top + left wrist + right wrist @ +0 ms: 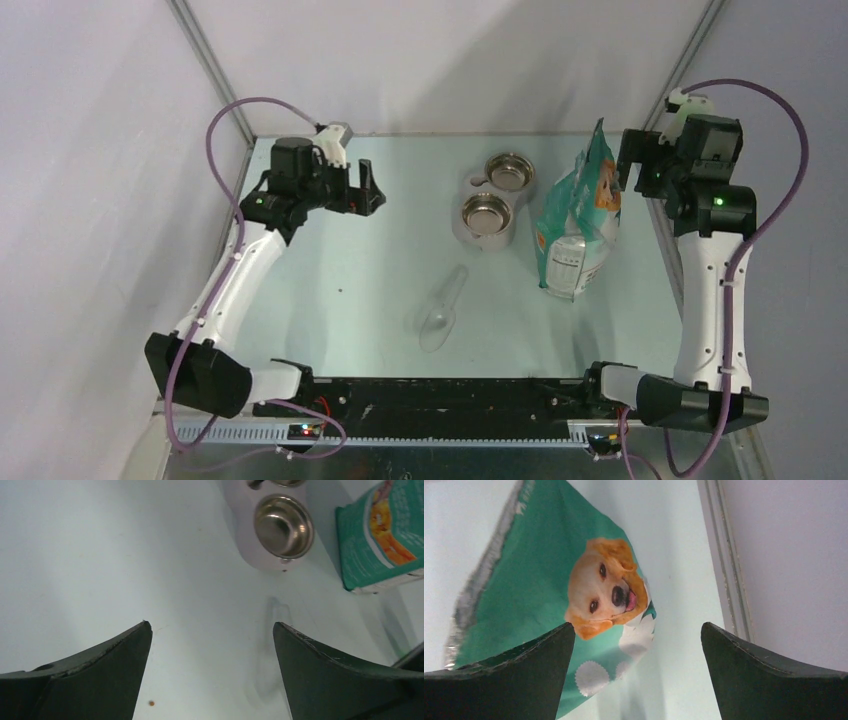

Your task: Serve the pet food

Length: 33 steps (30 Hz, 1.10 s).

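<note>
Of the pet food I see only one tiny brown-orange pellet on the table below my left gripper; the rest is out of view. Two empty steel bowls sit in a pale stand at the back centre; the nearer bowl shows in the left wrist view. A teal-green and white bag stands upright to their right. A clear plastic scoop lies mid-table. My left gripper hangs open at the back left, holding nothing. My right gripper is open beside the bag's top.
A metal rail runs along the table's right edge, to the right of the bag. Pale walls enclose the table on the left, back and right. The bag stands just right of the bowl stand.
</note>
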{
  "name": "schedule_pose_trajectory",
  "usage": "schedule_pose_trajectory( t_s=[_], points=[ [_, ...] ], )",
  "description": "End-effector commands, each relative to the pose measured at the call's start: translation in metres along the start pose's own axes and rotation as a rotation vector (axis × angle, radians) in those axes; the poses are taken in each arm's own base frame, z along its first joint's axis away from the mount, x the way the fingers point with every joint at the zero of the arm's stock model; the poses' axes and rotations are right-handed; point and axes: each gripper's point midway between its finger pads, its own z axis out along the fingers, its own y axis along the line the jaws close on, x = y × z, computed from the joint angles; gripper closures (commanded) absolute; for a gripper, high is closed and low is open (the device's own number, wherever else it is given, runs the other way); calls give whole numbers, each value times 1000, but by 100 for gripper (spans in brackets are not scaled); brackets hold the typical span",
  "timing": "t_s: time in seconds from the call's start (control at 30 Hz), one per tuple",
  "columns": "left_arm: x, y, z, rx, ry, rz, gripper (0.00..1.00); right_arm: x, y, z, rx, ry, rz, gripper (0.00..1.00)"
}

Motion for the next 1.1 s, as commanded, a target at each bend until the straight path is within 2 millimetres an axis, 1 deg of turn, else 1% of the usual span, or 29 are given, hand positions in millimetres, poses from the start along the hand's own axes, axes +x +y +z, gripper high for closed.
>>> schedule_pose_trajectory(
  t_s=[0.0, 0.07, 0.1, 0.23, 0.27, 0.3, 0.33, 0.37, 0.4, 0.43, 0.47, 0.5, 0.53, 0.57, 0.6, 0.63, 0.67, 0.7, 0.73, 0.77, 0.8, 0.83, 0.87, 0.9, 0.93, 0.97, 1.0, 1.03, 1.07],
  points=[
    [-27, -37, -3, 100, -53, 117, 2, -43, 5, -30, -17, -168, 48, 0],
    [-29, -47, 3, 121, -41, 164, 3, -50, 18, -33, -87, -202, 18, 0],
    [-30, -50, 8, 124, -34, 174, 3, -52, 29, -35, -151, -210, 5, 1],
    [-24, -72, 26, 154, -9, 202, 5, -68, 58, -45, -284, -287, -40, 1],
    [-23, -75, 29, 156, -7, 204, 5, -73, 62, -45, -286, -301, -40, 2],
    [-21, -83, 32, 173, 0, 212, 6, -79, 66, -48, -279, -316, -38, 3],
    [-20, -87, 35, 182, 3, 217, 6, -82, 69, -45, -273, -316, -34, 4],
    [-22, -96, 35, 201, -3, 230, 7, -88, 66, -45, -229, -328, -6, 6],
    [-24, -101, 36, 214, -11, 247, 8, -92, 68, -43, -216, -333, 11, 8],
    [-33, -111, 32, 235, -34, 292, 16, -95, 60, -38, -156, -338, 62, 8],
    [-42, -113, 28, 214, -57, 328, 23, -97, 58, -36, -136, -341, 82, 10],
    [-66, -129, 18, 210, -143, 404, 31, -98, 52, -30, -95, -337, 116, 10],
    [-85, -125, 5, 134, -225, 431, 32, -99, 49, -28, -75, -335, 132, 12],
    [-113, -138, -6, 125, -365, 481, 29, -95, 45, -19, -42, -303, 156, 12],
    [-119, -140, -15, 117, -423, 495, 26, -96, 42, -18, -20, -301, 173, 13],
    [-137, -145, -23, 95, -512, 513, 19, -92, 42, -12, -14, -277, 195, 13],
    [-148, -146, -27, 76, -544, 513, 17, -91, 43, -10, -12, -271, 205, 14],
    [-148, -144, -25, 57, -528, 515, 14, -90, 45, -6, -12, -261, 220, 14],
    [-156, -147, -22, 56, -522, 514, 13, -88, 47, -4, -9, -254, 221, 15],
    [-146, -144, -7, 52, -456, 508, 13, -85, 52, 1, -15, -238, 226, 15],
    [-153, -146, -9, 49, -460, 497, 11, -83, 56, 3, -29, -228, 235, 15],
    [-142, -141, 9, 33, -395, 466, 10, -80, 60, 7, -41, -214, 237, 15],
    [-144, -139, 11, 17, -372, 440, 9, -79, 66, 9, -60, -205, 243, 16],
    [-136, -131, 30, -20, -324, 376, 9, -78, 72, 10, -76, -200, 237, 16],
    [-135, -128, 34, -26, -295, 298, 9, -78, 76, 11, -87, -200, 235, 16],
    [-123, -124, 55, -24, -237, 266, 9, -77, 82, 10, -102, -199, 229, 16],
    [-120, -124, 62, 15, -204, 199, 11, -78, 84, 9, -107, -203, 225, 17],
    [-109, -123, 80, 34, -158, 170, 12, -77, 88, 8, -111, -203, 219, 17],
    [-103, -122, 89, 63, -130, 119, 14, -77, 88, 8, -110, -202, 211, 17]
  ],
)
